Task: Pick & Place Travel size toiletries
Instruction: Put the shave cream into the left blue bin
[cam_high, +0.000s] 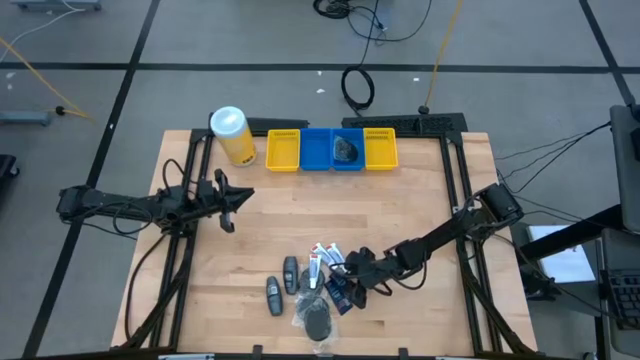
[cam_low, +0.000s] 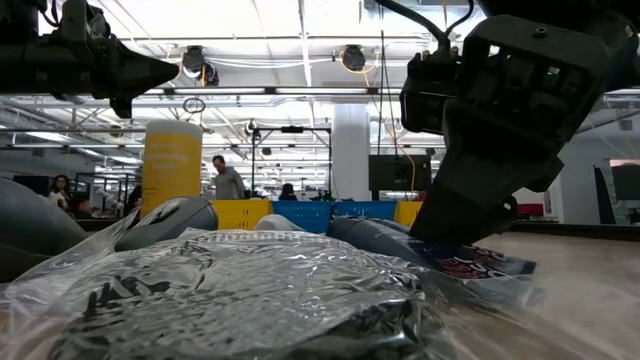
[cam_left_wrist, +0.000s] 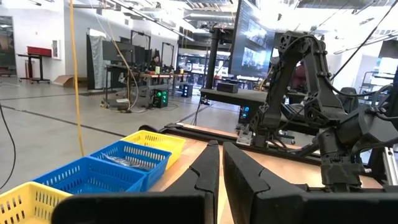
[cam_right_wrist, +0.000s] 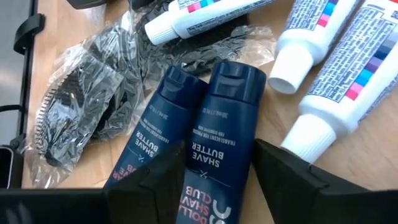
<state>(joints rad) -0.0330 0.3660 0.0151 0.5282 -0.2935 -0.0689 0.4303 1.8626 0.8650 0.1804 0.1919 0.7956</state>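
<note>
Toiletries (cam_high: 312, 285) lie clustered near the front edge of the wooden surface (cam_high: 400, 210), about at its middle: white tubes (cam_right_wrist: 339, 68) with white caps, two dark blue shave-butter tubes (cam_right_wrist: 214, 130) lying side by side and touching, two grey oval bottles (cam_high: 281, 284) to their left, and dark mesh puffs (cam_right_wrist: 81, 99) in clear wrapping nearest the front. The right gripper (cam_right_wrist: 217, 177) is down among them, its jaws apart and straddling one of the blue tubes, one finger on each side of it; in the right wrist view the other blue tube lies just beside, under the edge of one finger. Whether the fingers touch the tube cannot be told. From the low view the crinkled wrapping fills the foreground and the right arm stands over a blue tube on the surface. The left gripper (cam_high: 232, 205) hangs above the left part of the surface, well apart from the cluster, jaws together and holding nothing. Along the far edge stand a row of bins (cam_high: 331, 149), yellow, blue, blue, yellow, with a dark item (cam_high: 347, 149) in one blue bin, and a tall yellow canister (cam_high: 232, 135) with a white lid to their left. People (cam_low: 228, 180) show far off in the room behind.
</note>
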